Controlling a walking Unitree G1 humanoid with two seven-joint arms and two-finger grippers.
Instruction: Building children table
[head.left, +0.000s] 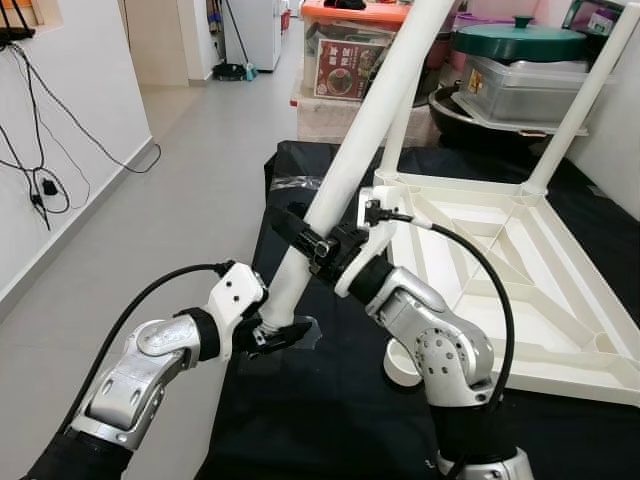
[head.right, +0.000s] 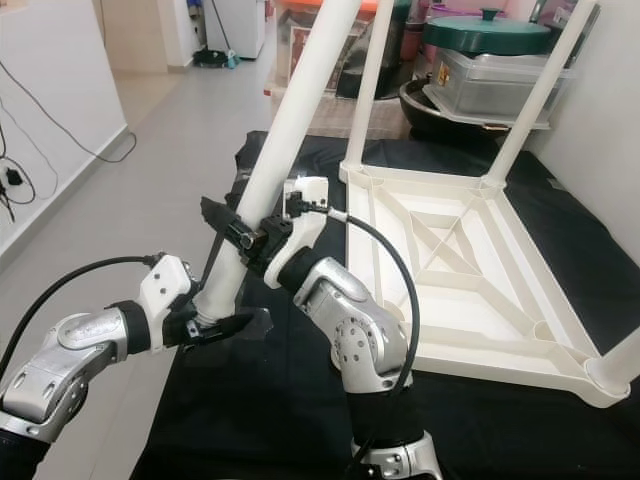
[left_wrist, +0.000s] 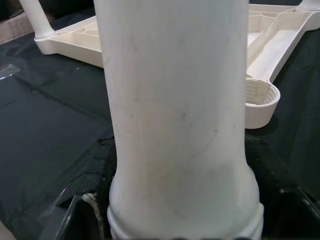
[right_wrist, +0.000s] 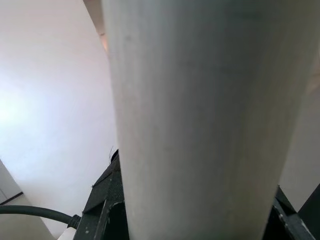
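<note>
A white children's table (head.left: 520, 375) lies upside down on a black cloth (head.left: 330, 420). Two legs (head.left: 585, 95) stand screwed in at its far corners, and a third leg (head.right: 620, 365) stands at its near right corner. I hold a loose white leg (head.left: 350, 150) tilted, to the left of the table's near left corner. My left gripper (head.left: 275, 335) is shut on the leg's lower, threaded end (left_wrist: 175, 125). My right gripper (head.left: 310, 240) is shut around the leg's shaft (right_wrist: 200, 125) a little higher up. An empty threaded socket (left_wrist: 260, 102) sits at the table corner just beyond the leg's end.
Storage boxes (head.left: 345, 60), a grey tub (head.left: 520, 90) and a green-lidded pot (head.left: 520, 40) stand behind the table. A white wall with hanging cables (head.left: 40, 170) runs along the left, with grey floor (head.left: 180, 190) between it and the cloth.
</note>
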